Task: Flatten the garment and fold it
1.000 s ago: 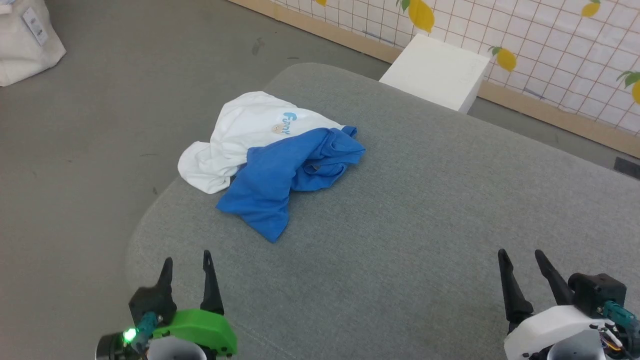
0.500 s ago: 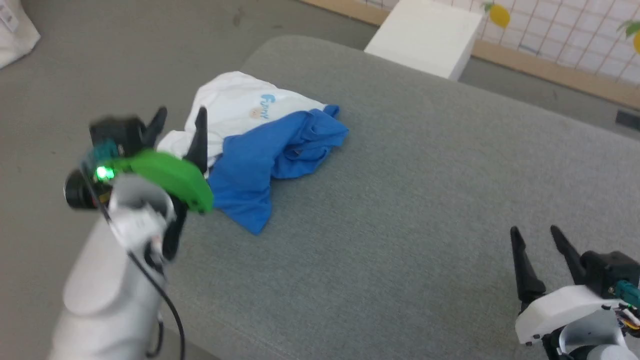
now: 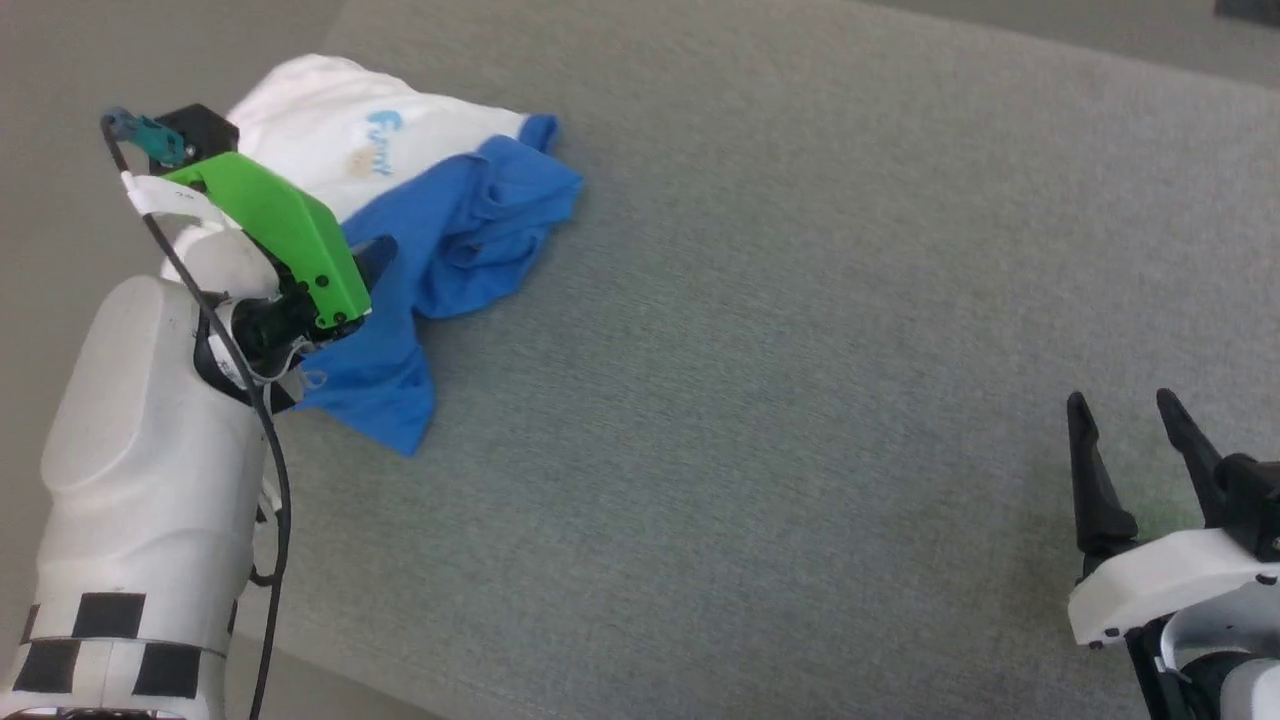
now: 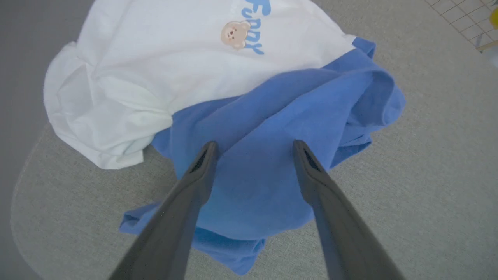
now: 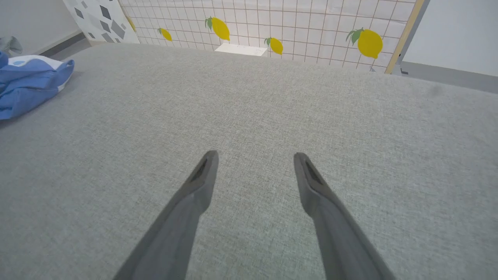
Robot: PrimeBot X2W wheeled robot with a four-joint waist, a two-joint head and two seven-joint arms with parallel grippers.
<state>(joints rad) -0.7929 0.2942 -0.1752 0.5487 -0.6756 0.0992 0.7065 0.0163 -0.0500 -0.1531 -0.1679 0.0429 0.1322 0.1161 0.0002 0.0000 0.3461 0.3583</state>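
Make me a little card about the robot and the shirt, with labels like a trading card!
garment: crumpled heap, white and blue, not folded yet
picture on it: bear patch beside blue letters
where: near a corner of the grey cushion
left gripper: open, over the blue cloth, holding nothing
right gripper: open, over bare cushion, away from the garment

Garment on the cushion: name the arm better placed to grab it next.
Left. The left gripper, open, hangs over the garment; the right gripper sits far off above bare cushion.
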